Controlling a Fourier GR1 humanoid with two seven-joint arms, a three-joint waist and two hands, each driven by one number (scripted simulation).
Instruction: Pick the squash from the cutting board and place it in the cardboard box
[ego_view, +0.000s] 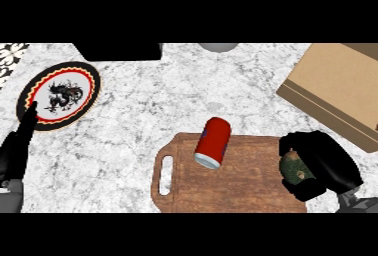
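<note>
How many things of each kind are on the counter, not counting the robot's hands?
Cutting board: 1
Can: 1
Squash: 1, inside the curled right hand
Plate: 1
Cardboard box: 1
Black object: 1
Grey object: 1
Total: 7

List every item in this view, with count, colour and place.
cutting board: one, brown wood with a handle slot, counter bottom centre.
can: one, red, lying on its side across the board's top edge.
squash: one, dark green, at the board's right end, inside the right hand.
cardboard box: one, tan, upper right.
plate: one, white with red and black rim and dark figure, upper left.
black object: one, top edge.
grey object: one, top edge.
left hand: black, left edge, fingers straight.
right hand: black, curled round squash.
</note>
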